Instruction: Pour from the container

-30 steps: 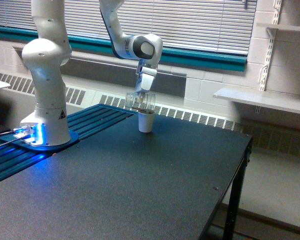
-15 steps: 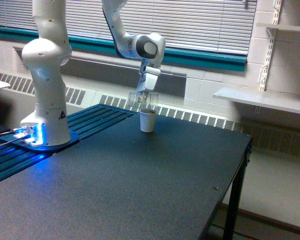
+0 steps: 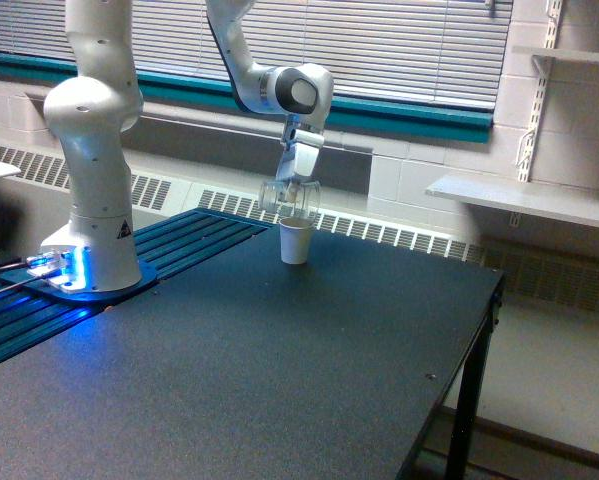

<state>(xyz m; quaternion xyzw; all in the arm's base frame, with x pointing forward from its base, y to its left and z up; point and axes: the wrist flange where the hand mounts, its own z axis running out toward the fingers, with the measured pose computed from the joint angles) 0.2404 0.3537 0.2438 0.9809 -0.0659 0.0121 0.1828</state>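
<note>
The container [image 3: 290, 197] is a small clear plastic beaker hanging in the air just above a white paper cup [image 3: 295, 241]. My gripper [image 3: 295, 182] comes down from the white arm and is shut on the container's upper part. The beaker is tipped well over towards the cup and I cannot tell what is inside it. The paper cup stands upright on the black table [image 3: 279, 360], near its far edge, a small gap below the beaker.
The arm's white base [image 3: 89, 240] with a blue light stands at the exterior view's left on a blue slatted surface [image 3: 179, 240]. The table's edge runs down the exterior view's right. A wall shelf [image 3: 524, 200] hangs beyond it. Window blinds fill the back.
The gripper and the container have risen slightly and shifted a little to the exterior view's right. The beaker is still tipped over. The paper cup has shifted slightly to the right.
</note>
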